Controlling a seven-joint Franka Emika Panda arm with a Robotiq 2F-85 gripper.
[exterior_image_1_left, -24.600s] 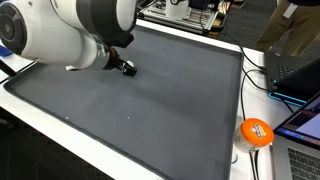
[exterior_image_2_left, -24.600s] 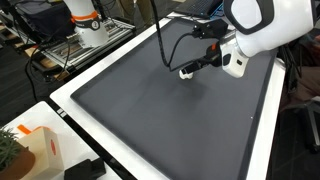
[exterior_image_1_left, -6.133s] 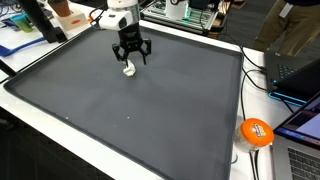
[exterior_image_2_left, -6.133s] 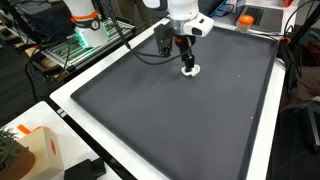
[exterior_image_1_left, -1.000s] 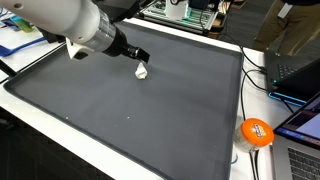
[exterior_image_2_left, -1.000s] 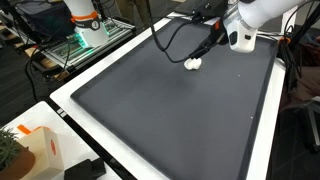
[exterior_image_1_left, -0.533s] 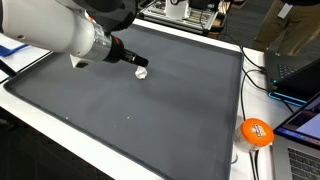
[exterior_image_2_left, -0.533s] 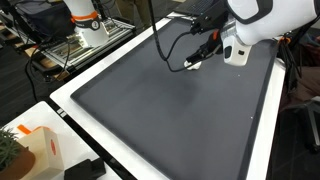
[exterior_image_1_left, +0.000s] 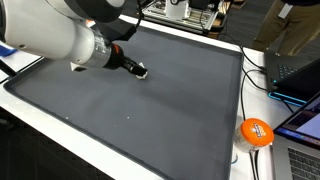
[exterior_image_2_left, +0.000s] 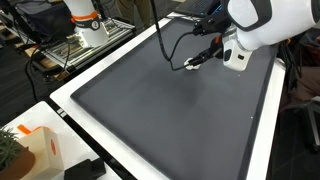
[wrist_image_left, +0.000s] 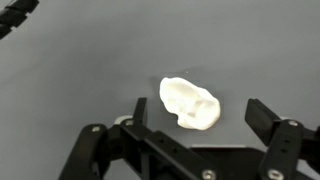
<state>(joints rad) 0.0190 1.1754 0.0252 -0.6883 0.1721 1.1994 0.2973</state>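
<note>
While the arm (exterior_image_1_left: 55, 40) leans low over the dark grey mat (exterior_image_1_left: 150, 120), the fingers (wrist_image_left: 262, 113) stand wide apart with nothing clamped between them.

Wrist view: the white lump (wrist_image_left: 189, 104) lies flat on the mat just past frame centre toward 3 o'clock, between the two fingers. One finger rises at 7 o'clock of the lump and the other stands off at 3 o'clock. The 7 o'clock finger is very close to the lump's edge; I cannot tell whether it touches. The lump is irregular and soft-looking, with a rounded end toward 11 o'clock.

Exterior views: the fingers (exterior_image_1_left: 136, 70) point down at a slant toward the mat. Only a pale sliver of the lump shows at their tip, toward 12 o'clock of the mat's centre. From the opposite camera the lump shows at the fingertips. A black cable (exterior_image_2_left: 163, 40) loops from the wrist toward 12 o'clock.

The mat covers most of the white desk (exterior_image_1_left: 215, 172), leaving a pale border all round.

Surroundings: a jar with an orange lid (exterior_image_1_left: 256, 132) rests on the desk off the mat at 4 o'clock, well apart from the fingers. A laptop (exterior_image_1_left: 298, 72) sits at 3 o'clock.
</note>
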